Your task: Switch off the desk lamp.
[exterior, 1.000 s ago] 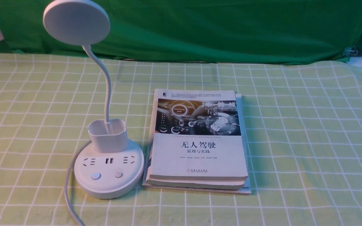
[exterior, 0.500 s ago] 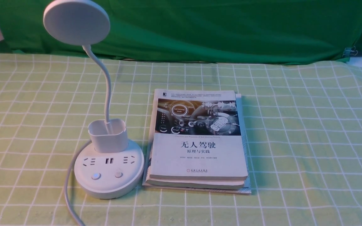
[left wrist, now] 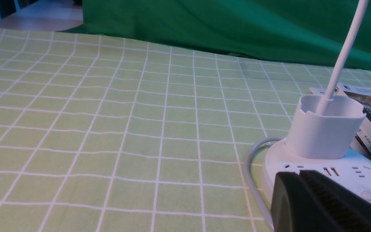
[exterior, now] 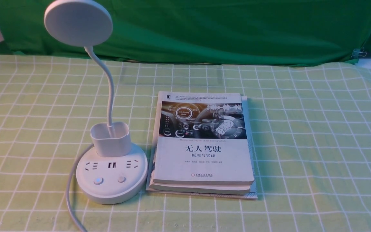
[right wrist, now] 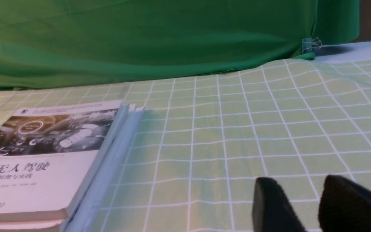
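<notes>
While the left gripper (left wrist: 298, 175) is hovering nearest, with a dark bit of it showing at the front view's lower left edge, its fingertips are pressing together, clenched on nothing. The right gripper (right wrist: 299, 182) is holding its fingertips apart, released, with tablecloth showing between them in the right wrist view; it is staying out of the front view's frame. A gray cable (exterior: 70, 206) is curving along the left side of the desk lamp (exterior: 111, 190), which is standing upright on the left part of the checked green tablecloth (exterior: 301, 145). Toward the near side of its round white base, two small buttons are sitting side by side: the left button (exterior: 98, 180) is showing a pale blue glow, and the right button (exterior: 121, 178) is looking dull and grayish. Behind them, slots and two USB ports are lining the top of the base. Just to the right of the base, a stack of books (exterior: 204, 161) is lying flat, its top cover showing a car dashboard. Farther back on the base, a white cup holder (exterior: 113, 145) is rising, and the thin neck (exterior: 110, 87) is bending up from it to the flat round head (exterior: 78, 24). Beyond the tablecloth, a green curtain (exterior: 224, 32) is hanging, and a binder clip (exterior: 358, 53) is gripping its right end.
</notes>
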Controlling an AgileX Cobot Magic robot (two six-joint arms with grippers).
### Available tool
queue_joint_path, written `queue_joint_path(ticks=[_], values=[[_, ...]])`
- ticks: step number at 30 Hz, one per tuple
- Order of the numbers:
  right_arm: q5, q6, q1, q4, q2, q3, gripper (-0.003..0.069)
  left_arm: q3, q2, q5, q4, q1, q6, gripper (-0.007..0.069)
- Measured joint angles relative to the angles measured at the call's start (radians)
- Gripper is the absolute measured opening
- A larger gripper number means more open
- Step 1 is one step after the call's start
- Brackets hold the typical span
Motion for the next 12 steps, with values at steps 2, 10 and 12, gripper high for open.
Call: queue_joint_path(ticks=[2, 10, 12], values=[[0.0, 0.0, 0.0, 0.0, 0.0, 0.0, 0.0237, 0.0, 0.0, 0.0, 0.0, 0.0, 0.003, 0.0004], [0.0, 0.001, 0.0, 0.0, 0.0, 0.0, 0.0237, 0.0, 0.0, 0.0, 0.0, 0.0, 0.006, 0.0004], [0.0, 0.0, 0.0, 0.0, 0.0, 0.0, 0.0237, 0.0, 0.0, 0.0, 0.0, 0.0, 0.006, 0.0004]])
